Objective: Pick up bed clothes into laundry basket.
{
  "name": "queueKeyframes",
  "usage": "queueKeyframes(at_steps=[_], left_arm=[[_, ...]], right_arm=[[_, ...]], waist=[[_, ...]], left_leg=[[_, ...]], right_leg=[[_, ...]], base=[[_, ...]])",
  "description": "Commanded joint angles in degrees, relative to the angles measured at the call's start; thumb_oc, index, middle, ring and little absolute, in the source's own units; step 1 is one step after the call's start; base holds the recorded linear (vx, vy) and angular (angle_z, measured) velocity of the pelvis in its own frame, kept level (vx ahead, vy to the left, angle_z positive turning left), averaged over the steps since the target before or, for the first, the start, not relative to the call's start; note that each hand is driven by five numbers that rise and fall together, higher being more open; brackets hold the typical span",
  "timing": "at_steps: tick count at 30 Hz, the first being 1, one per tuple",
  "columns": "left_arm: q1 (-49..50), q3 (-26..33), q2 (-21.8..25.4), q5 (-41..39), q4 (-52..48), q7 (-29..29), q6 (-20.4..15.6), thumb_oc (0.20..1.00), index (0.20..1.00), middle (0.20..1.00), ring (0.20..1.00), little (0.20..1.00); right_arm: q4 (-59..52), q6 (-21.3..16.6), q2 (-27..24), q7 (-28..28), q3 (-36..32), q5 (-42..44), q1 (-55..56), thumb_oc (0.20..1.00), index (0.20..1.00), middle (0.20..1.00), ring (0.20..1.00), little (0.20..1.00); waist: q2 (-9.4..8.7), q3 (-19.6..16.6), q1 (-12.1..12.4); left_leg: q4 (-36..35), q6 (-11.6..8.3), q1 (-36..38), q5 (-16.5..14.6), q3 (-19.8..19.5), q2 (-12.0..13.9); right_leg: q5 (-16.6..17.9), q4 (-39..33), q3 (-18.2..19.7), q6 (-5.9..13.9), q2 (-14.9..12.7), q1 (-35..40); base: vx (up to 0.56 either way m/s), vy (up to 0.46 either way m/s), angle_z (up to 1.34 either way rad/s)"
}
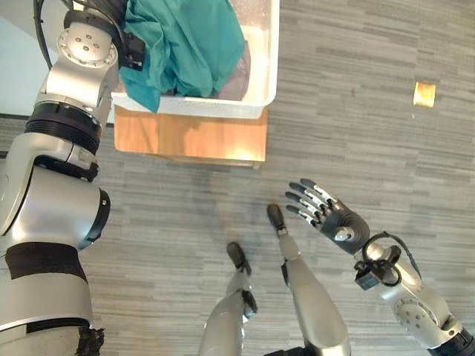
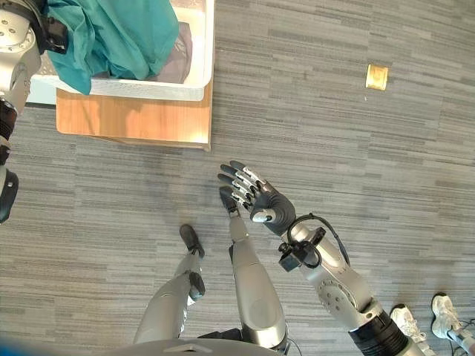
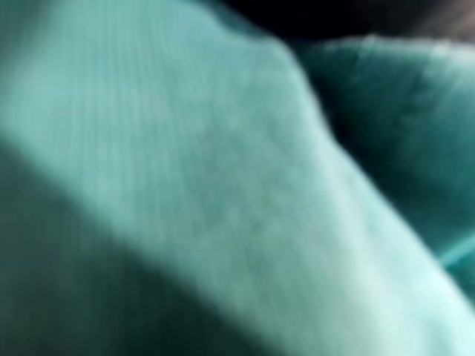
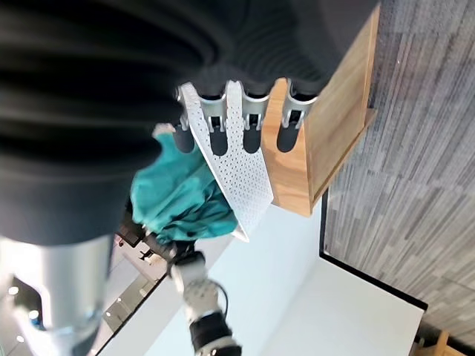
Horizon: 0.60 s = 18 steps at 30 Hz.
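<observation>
The right hand (image 1: 331,213) hovers spread over the floor (image 1: 356,111). Teal cloth (image 1: 185,44) fills the white basket (image 1: 263,63) on the bench (image 1: 185,137). The left hand is past the top edge of the eye views; its fingers can't be made out.

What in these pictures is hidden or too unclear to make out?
- Left hand: cut off by the top edge in the eye views; its fingers are hidden.
- Left wrist view: blurred teal fabric pressed against the camera.
- Laundry basket: its far side is cut off by the top edge.
- Small yellow object on the floor: too small to identify.
</observation>
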Motion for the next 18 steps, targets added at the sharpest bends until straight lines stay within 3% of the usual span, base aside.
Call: queueKeyframes(at_steps=[1, 9, 18], left_arm=[[-7.76, -0.71, 1.57, 3.25, 1.94, 1.46, -3.82, 1.0, 1.0, 1.0, 1.0, 1.0], [-8.19, -1.87, 0.95, 3.98, -0.82, 1.8, -4.66, 1.0, 1.0, 1.0, 1.0, 1.0], [-5.93, 0.24, 1.69, 2.58, -3.95, 2.53, -5.64, 1.0, 1.0, 1.0, 1.0, 1.0]], right_arm=[[-0.84, -2.89, -1.16, 1.7, -3.38, 2.53, -0.04, 1.0, 1.0, 1.0, 1.0, 1.0], [-0.46, -2.19, -2.63, 2.57, -2.96, 2.2, 1.98, 1.0, 1.0, 1.0, 1.0, 1.0], [0.93, -1.29, -3.76, 3.37, -1.77, 1.9, 1.34, 1.0, 1.0, 1.0, 1.0, 1.0]], waist=[[0.8, 0.2, 0.97], [1.75, 0.26, 1.79], [2.91, -2.47, 2.64]], left_leg=[[0.23, -3.29, -1.49, 6.12, -8.07, 1.85], [0.23, -3.31, -0.04, 5.59, -8.96, 1.44], [0.23, -3.27, 3.97, 4.63, -9.19, 1.3]], right_leg=[[-1.81, 1.9, -3.61, 5.38, -2.51, 5.41], [-2.33, 1.76, -4.16, 5.4, -2.96, 7.01], [-3.0, 1.75, -4.54, 5.73, -3.41, 10.65]], base=[[0.0, 0.0, 0.0], [0.0, 0.006, 0.03], [0.01, 0.018, 0.06]])
